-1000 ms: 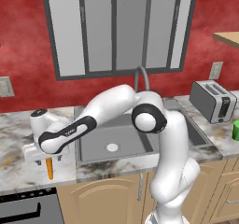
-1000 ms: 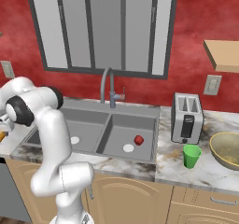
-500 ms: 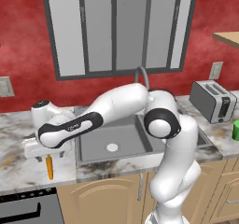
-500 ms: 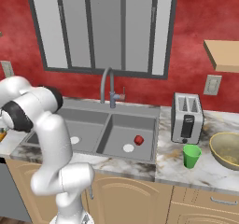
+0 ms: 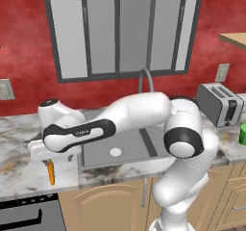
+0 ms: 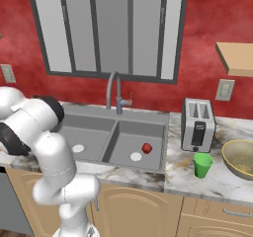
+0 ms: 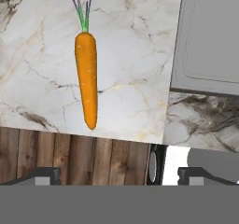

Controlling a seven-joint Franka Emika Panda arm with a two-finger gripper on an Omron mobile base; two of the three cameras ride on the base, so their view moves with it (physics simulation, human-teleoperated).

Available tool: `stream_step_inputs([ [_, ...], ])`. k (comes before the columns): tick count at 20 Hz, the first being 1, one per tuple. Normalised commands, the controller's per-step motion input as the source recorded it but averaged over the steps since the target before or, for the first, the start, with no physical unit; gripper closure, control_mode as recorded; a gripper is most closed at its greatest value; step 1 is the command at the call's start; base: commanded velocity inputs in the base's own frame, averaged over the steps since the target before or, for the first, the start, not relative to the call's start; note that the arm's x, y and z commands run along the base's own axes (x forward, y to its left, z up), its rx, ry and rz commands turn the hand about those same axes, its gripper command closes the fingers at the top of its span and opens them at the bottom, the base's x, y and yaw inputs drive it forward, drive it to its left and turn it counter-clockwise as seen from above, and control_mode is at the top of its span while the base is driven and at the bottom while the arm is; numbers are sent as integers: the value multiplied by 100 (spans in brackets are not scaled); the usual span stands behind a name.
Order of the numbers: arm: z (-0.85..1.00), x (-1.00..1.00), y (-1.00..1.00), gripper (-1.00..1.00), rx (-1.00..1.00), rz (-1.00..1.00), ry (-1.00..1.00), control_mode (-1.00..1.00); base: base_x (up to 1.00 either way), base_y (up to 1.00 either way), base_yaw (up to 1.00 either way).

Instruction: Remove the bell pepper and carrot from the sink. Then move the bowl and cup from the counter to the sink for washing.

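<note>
The carrot (image 7: 87,78) is seen lying flat on the counter (image 7: 130,78), just beside the sink (image 7: 210,36), which sits at about 3 o'clock from it in the hand view. Its green top points to 12 o'clock and its thin tip to 6 o'clock. It is long, smooth and orange. It is judged to be light, stiff and a bit slippery, so it would best be held across its thick middle, not at the tip.

The gripper (image 7: 119,174) is held above the carrot with its fingers spread wide, and nothing is held between them. The carrot looks already put down.

The bell pepper (image 6: 147,148) is still in the right basin of the sink, near the round white drain. It is small, round, red and shiny. It is judged to be light and firm but smooth, so it could roll; it should be pinched across its round body.

The cup (image 6: 201,165) is bright green and stands upright on the counter at 3 o'clock from the sink. The bowl (image 6: 240,158) is wide and yellowish, just beside the cup. Both are judged hard and best taken by the rim.

The counter is white marble with dark veins. The sink is grey metal.
</note>
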Motion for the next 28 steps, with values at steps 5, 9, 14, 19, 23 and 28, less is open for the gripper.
stream_step_inputs([
  [5, 26, -20, -37, -100, 2, -2, 0, -100, 0, 0, 0],
  [9, 22, -21, -43, -100, 2, 0, 0, -100, 0, 0, 0],
  [14, 13, -20, -43, -100, 0, 0, -3, -100, 0, 0, 0],
  [19, 3, -19, -43, -100, 0, 0, -13, -100, 0, 0, 0],
  [23, 0, -15, -46, -100, 2, 0, -13, -100, 0, 0, 0],
  [28, 3, -8, -48, -100, 3, 0, -3, -100, 0, 0, 0],
])
